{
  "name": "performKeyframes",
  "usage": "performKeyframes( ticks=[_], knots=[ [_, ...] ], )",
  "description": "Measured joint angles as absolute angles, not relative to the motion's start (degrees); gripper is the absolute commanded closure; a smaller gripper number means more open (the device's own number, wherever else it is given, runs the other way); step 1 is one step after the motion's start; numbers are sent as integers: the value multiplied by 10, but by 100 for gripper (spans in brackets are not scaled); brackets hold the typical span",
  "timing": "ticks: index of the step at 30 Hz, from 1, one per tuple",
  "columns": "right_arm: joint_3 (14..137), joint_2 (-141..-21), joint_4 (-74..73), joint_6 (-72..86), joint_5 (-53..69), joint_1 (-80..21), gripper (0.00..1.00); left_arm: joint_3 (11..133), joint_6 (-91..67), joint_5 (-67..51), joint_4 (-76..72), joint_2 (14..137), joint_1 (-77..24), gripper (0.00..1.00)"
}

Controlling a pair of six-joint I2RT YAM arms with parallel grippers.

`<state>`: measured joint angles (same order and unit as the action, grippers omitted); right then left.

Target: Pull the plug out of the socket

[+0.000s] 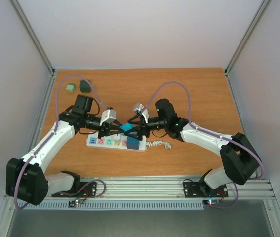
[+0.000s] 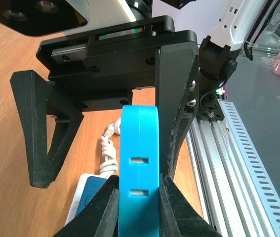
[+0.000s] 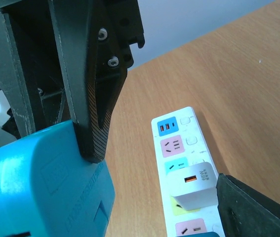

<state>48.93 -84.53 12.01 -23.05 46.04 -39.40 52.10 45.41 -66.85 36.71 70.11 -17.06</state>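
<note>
- Our left gripper (image 2: 139,181) is clamped tight on the blue plug (image 2: 139,143), holding it in the air well above the power strip (image 3: 179,114). We judge the plug already free of its socket.
- Our right gripper (image 3: 157,167) has its jaws wide apart. One finger presses the plug's side, and the other hangs well above the white charger (image 3: 193,183) plugged into the strip.
- If that upper finger pushes harder, the plug could twist in our left grip and drop onto the strip.
- If the right jaws close here, the lower finger will stay well above the charger and the loose strip.
- Both grippers crowd together, so a careless retreat risks a knock.
</note>
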Motion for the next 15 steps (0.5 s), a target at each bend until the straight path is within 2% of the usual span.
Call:
performKeyframes(
  ticks=[15],
  knots=[
    [509,-817,63,-343,399,-398,15,544,498,-671,390,720,-171,99]
  ],
)
